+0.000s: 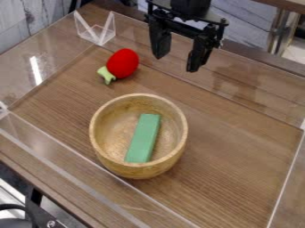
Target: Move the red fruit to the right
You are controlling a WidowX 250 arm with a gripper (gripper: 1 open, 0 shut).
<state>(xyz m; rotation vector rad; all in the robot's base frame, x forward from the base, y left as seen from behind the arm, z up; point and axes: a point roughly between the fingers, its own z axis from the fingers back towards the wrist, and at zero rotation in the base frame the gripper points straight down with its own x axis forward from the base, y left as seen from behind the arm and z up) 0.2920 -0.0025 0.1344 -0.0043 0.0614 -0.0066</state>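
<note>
The red fruit (121, 61) lies on the wooden bench (238, 125), up near the back, with its green leafy end pointing down and left. The black tool (177, 55) hangs just to its right, wide open and holding nothing. A wooden bowl (110, 117) nearer the front holds a flat green block (144, 138).

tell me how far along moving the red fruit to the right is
Nothing looks done yet: the red fruit lies on the table, left of the gripper and behind the wooden bowl that holds the green block. In hand: the gripper hangs beside the fruit, its fingers open and empty, not touching it. Left: reach the fruit, grasp it, carry it right, release.
</note>
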